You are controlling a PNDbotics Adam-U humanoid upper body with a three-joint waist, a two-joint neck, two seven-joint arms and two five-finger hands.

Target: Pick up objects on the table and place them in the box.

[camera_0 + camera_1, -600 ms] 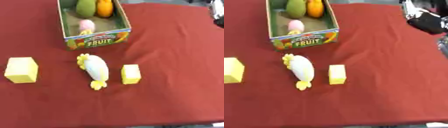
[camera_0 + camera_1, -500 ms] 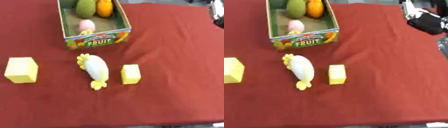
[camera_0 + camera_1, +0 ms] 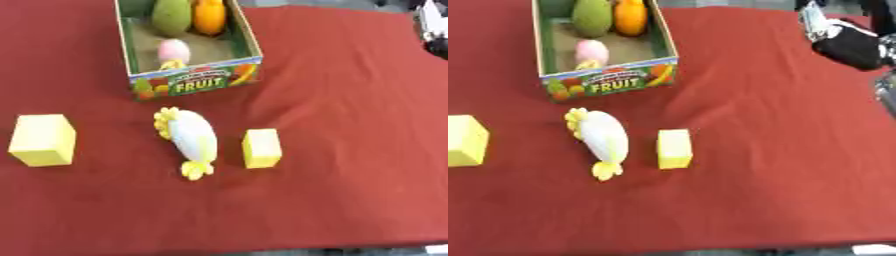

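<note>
A cardboard box [image 3: 194, 85] labelled FRUIT stands at the far middle of the red table. Inside it lie a green fruit [image 3: 171, 16], an orange one [image 3: 209, 15] and a pink one [image 3: 173, 50]. In front of the box a white toy with yellow ends [image 3: 193, 140] lies on the cloth. A small yellow block [image 3: 262, 148] sits just to its right, apart from it. A larger yellow block [image 3: 42, 139] sits near the left edge. My right hand [image 3: 846, 42], black with silver parts, hangs at the upper right, far from all of these. The left hand shows in neither view.
The red cloth [image 3: 350, 125] covers the whole table. Its front edge runs along the bottom of the views. The table's right edge doesn't show in the right eye view below my hand.
</note>
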